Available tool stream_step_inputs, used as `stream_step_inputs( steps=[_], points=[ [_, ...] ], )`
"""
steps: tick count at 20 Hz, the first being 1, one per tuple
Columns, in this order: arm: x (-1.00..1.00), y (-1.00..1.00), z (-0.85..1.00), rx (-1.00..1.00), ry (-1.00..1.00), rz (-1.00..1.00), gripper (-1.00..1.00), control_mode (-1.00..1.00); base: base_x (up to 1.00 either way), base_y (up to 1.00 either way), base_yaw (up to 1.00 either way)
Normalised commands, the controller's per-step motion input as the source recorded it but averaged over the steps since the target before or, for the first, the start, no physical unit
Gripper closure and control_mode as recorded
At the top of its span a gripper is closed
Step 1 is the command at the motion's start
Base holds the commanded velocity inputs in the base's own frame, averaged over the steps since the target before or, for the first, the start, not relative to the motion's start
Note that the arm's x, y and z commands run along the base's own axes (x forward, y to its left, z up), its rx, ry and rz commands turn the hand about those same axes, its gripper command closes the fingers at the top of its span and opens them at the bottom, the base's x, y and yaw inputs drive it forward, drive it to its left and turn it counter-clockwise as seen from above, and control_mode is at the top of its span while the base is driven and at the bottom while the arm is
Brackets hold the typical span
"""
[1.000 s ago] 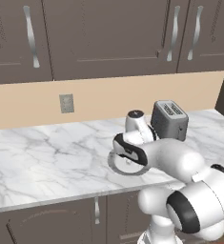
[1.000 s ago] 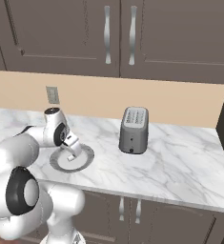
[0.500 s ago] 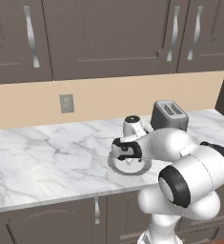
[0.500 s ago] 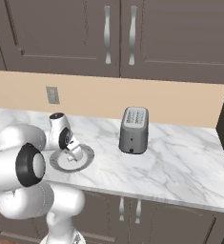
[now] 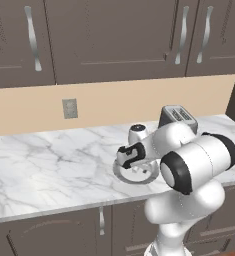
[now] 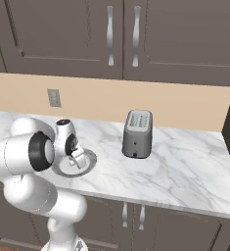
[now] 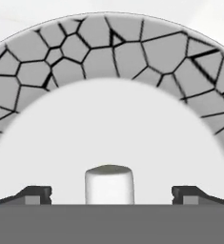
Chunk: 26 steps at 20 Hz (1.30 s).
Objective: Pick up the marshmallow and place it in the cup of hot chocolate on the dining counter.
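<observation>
Two base views look forward and down from behind the arm — sharing plate [image 5: 137, 176] and toaster [image 6: 137, 133]; hand view looks close onto the plate.

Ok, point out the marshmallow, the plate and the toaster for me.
marshmallow [image 7: 109, 183], hand view, middle of its side.
plate [image 7: 108, 52], hand view, cracked grey rim.
toaster [image 6: 137, 133], right base view, front face.

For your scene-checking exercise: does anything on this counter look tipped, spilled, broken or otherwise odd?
Nothing much stands out. The marshmallow lies on its side on the plate; the plate's dark crack-like lines form an even pattern around the rim, so they look like decoration rather than damage. The toaster stands upright on the marble counter, with no spill visible.
</observation>
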Motion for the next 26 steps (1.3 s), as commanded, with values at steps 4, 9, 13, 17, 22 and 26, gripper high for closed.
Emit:
stream_step_inputs(
  steps=[4, 9, 13, 17, 22, 26],
  points=[
    [0.02, 0.0, -0.32, 0.02, 0.0, -0.06, -1.0, -1.0, 0.0, 0.0, 0.0],
    [0.0, 0.0, -0.18, 0.0, 0.01, -0.03, 1.0, -1.0, 0.0, 0.0, 0.0],
    [0.0, 0.0, 0.0, 0.0, 0.0, 0.0, 1.0, -1.0, 0.0, 0.0, 0.0],
    [0.0, 0.0, -0.15, 0.0, 0.01, 0.0, 1.0, -1.0, 0.0, 0.0, 0.0],
    [-0.02, 0.0, -0.62, 0.01, -0.04, 0.0, 1.0, -1.0, 0.0, 0.0, 0.0],
    [-0.17, -0.03, -0.13, 0.02, -0.02, 0.0, 1.0, -1.0, 0.0, 0.0, 0.0]
  ],
)
